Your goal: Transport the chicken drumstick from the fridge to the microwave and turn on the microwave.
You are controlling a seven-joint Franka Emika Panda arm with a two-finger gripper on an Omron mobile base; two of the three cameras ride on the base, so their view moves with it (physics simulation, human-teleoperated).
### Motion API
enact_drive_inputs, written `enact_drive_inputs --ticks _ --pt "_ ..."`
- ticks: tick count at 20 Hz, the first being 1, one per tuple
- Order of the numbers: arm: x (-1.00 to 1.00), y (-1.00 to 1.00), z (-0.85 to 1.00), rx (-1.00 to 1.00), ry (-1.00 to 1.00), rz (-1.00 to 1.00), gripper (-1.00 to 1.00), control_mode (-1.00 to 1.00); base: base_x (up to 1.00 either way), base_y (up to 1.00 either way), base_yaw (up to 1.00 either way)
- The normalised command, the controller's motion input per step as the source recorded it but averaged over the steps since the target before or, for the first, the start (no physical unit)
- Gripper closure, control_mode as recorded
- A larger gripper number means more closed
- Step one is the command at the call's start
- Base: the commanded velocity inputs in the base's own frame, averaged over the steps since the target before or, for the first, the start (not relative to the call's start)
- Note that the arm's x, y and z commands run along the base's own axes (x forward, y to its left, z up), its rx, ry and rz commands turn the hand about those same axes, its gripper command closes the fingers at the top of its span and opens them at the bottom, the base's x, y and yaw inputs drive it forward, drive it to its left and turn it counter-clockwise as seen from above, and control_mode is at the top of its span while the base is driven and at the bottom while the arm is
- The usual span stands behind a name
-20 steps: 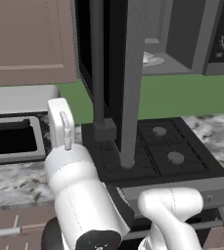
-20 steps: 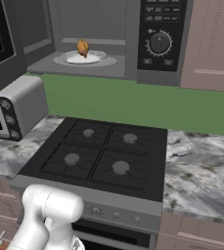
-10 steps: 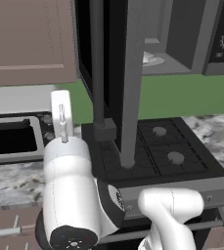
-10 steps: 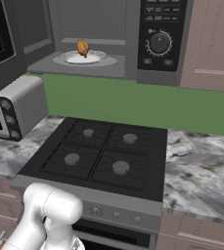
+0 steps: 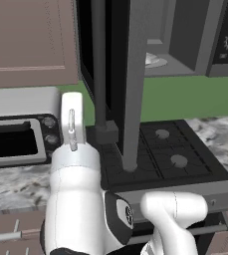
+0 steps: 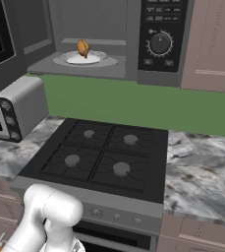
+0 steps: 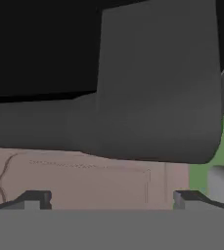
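Drumstick [image 6: 83, 47] is on the white plate [image 6: 92, 58] inside the microwave [image 6: 99, 39], so transport looks done. What's left, in our judgement: shut the door, then start it.

Our claw [image 7: 111, 197] is wide and holds nothing; both tips sit far apart at the bottom of the hand view. Right ahead of the claw is the dark door handle [image 7: 157, 93], close but not between the tips. Beyond it is brown cabinet [image 7: 79, 178] and a strip of green wall.

In the left base view the door [image 5: 120, 74] stands swung out over the stove [image 5: 160, 154], edge-on to us, blocking most of the cavity. Toaster oven [image 5: 18, 134] sits on the surface off to the side.

For the close: push on the door's outer face near the handle, not the hinge side, and sweep with the arc so the claw doesn't slip off. No grip needed. Keep the forearm clear of the toaster oven. Afterwards go for the controls [image 6: 160, 34] beside the cavity; we can't tell which one starts it.
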Motion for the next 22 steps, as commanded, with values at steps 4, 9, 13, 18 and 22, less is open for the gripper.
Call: enact_drive_inputs --ticks 4,9,13,18,22 --pt "-0.09 -0.08 0.00 0.14 -0.04 -0.09 -1.00 -1.00 0.00 0.00 0.00" --pt "-0.02 -0.09 0.02 0.13 -0.01 -0.09 -1.00 -1.00 0.00 0.00 0.00" --pt "-0.13 -0.22 0.00 0.15 -0.02 -0.09 -1.00 -1.00 0.00 0.00 0.00" --pt "-0.08 -0.33 0.00 0.14 -0.03 -0.09 -1.00 -1.00 0.00 0.00 0.00" --pt "0.00 -0.49 0.00 0.13 -0.03 -0.07 -1.00 -1.00 0.00 0.00 0.00"
